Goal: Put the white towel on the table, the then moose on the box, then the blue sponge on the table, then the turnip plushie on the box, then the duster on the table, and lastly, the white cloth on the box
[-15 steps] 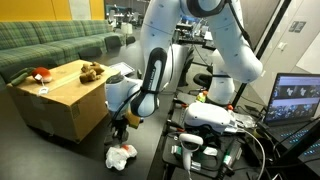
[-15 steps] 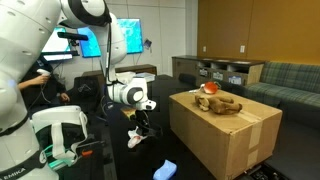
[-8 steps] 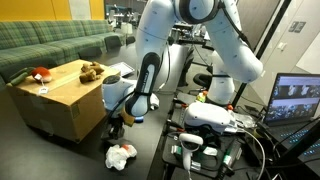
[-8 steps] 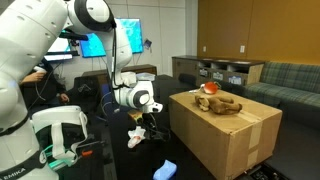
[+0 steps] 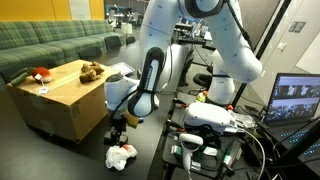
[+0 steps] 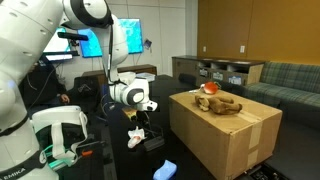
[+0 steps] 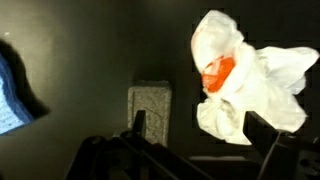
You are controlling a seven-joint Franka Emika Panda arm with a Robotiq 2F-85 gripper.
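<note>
So the white cloth point(image 5: 121, 156) is sitting crumpled on the dark table just beside the box point(image 5: 60, 95). The moose point(image 5: 92, 71) and turnip plushie point(image 5: 38, 73) are already up on the box and the blue sponge point(image 6: 165, 170) is down beside it, so I'd say we're on the last step. The gripper point(image 5: 118, 130) hangs just beside the cloth with its jaws spread and nothing in them, so next it needs to shift over the cloth, drop down, pinch a fold and lift it onto the box. Compared with half a second ago the arm has only wobbled slightly away from the box, and the cloth hasn't budged.
</note>
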